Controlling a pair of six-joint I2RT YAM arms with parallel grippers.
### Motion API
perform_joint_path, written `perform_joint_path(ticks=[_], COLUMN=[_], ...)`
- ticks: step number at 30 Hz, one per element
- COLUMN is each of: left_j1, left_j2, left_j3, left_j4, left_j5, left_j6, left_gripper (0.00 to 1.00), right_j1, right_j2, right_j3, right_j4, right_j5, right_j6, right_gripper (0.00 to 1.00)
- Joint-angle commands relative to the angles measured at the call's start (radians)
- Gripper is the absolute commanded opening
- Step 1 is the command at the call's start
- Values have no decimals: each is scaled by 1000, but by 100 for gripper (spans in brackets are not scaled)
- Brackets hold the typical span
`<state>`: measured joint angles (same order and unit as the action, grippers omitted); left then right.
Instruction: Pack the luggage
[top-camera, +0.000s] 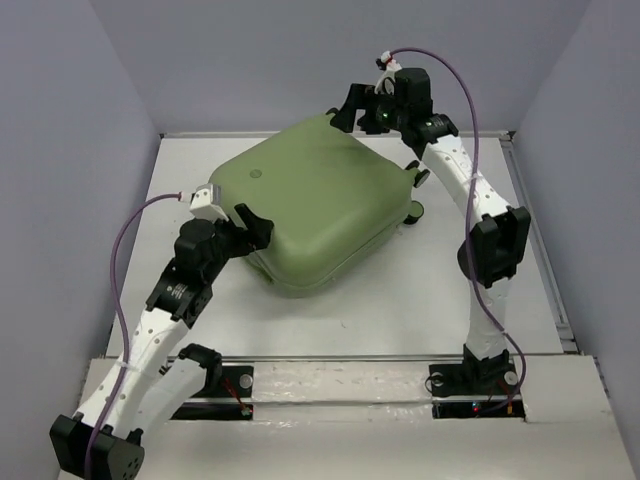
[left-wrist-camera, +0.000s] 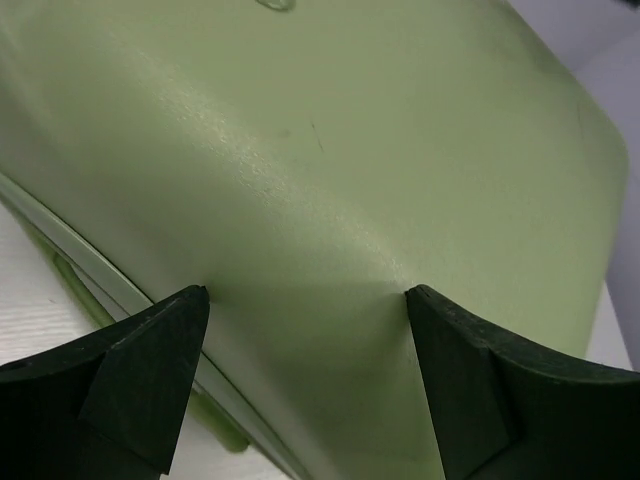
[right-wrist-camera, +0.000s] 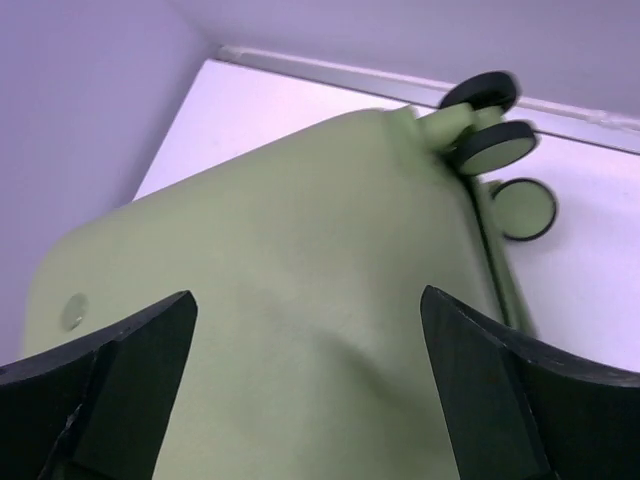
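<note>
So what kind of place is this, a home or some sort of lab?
Most likely a robot test cell, not a home: a white table boxed in by plain walls, with the left arm and right arm bolted at its near edge.

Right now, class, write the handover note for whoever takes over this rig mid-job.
Left gripper: jaws open, tips against the suitcase at its near-left edge.
Right gripper: jaws open over the suitcase's far corner; contact unclear.
Suitcase lies flat on the table, lid down.
Done: lid lowered; contents hidden.
Left: probably press and fasten the seam; no fastening is visible.
</note>
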<state>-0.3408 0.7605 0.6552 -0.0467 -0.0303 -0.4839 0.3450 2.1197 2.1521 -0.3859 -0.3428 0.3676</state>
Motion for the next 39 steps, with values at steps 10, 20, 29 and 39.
perform_joint_path(ticks=[10,20,29,39], left_j1=[12,353,422,382], left_j2=[297,796,1074,777], left_j3=[567,779,882,289], left_j4=[-39,48,-89,221], left_j5=[41,339,280,327], left_j6=[39,-104,-24,-194], left_gripper=[98,98,98,96], right_j1=[28,37,37,-9], right_j2=[-832,-1038,-830,-563], right_j3=[-952,-1440,-1362,-1036], right_j4=[188,291,470,562], right_j5=[-27,79,219,-37], right_j6=[-19,4,45,-36], right_gripper=[7,7,7,7])
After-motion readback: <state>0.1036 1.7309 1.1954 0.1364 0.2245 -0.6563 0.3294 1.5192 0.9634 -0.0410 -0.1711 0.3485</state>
